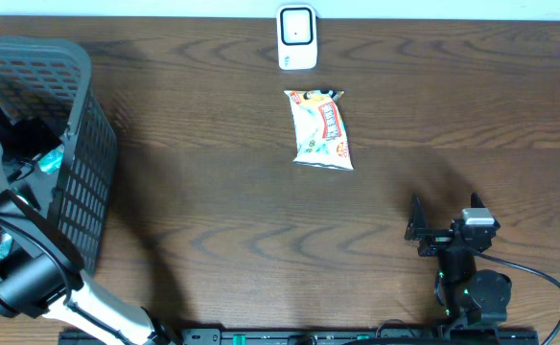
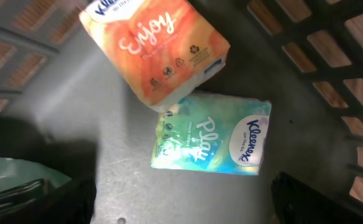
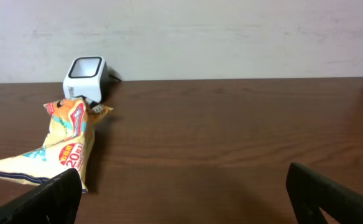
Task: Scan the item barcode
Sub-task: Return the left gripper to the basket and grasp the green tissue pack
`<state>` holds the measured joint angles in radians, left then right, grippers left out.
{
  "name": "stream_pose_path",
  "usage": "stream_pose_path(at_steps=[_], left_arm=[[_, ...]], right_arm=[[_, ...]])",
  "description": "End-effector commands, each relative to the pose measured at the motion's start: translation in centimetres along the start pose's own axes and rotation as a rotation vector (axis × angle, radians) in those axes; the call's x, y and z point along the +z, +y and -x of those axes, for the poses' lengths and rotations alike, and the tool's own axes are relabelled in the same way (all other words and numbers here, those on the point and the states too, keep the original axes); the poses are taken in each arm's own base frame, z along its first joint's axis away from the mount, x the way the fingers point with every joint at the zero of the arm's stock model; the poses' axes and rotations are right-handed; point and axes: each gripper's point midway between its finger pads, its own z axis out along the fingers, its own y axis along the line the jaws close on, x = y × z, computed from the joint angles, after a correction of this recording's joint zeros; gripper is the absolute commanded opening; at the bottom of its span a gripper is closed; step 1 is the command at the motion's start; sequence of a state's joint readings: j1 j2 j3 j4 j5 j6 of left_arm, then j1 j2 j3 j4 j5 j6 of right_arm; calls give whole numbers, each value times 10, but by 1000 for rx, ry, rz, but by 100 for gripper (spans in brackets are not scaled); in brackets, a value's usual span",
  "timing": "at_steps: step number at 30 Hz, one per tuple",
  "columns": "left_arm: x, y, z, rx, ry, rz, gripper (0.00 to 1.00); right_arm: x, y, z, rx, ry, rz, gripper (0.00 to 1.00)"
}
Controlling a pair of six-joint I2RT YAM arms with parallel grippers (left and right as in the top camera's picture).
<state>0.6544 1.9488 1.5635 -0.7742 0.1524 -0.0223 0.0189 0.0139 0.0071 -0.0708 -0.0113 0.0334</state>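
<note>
In the left wrist view a teal Kleenex tissue pack (image 2: 212, 142) lies flat on the basket floor, and an orange Kleenex pack (image 2: 156, 46) leans just above it. My left gripper (image 2: 181, 202) hovers open inside the basket, just short of the teal pack, with nothing between its fingers. A white barcode scanner (image 1: 297, 36) (image 3: 85, 76) stands at the table's far edge. A yellowish snack bag (image 1: 322, 129) (image 3: 60, 146) lies just in front of it. Over the near right of the table my right gripper (image 1: 445, 213) (image 3: 184, 199) stands open and empty, facing the bag and scanner.
The grey plastic basket (image 1: 81, 163) stands at the table's left edge, and the left arm reaches down into it. Its slotted walls (image 2: 330, 43) close in around the packs. A green packet (image 2: 7, 177) lies by the left finger.
</note>
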Motion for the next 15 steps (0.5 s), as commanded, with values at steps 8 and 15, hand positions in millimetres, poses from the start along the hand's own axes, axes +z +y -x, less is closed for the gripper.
stream_pose_path(at_steps=[8,15], left_arm=[[29,0,2,1,9,-19,79],[31,-2,13,7,-38,-24,77]], right_arm=[[0,-1,-1,7,3,-6,100],[0,-1,-1,7,3,-6,99]])
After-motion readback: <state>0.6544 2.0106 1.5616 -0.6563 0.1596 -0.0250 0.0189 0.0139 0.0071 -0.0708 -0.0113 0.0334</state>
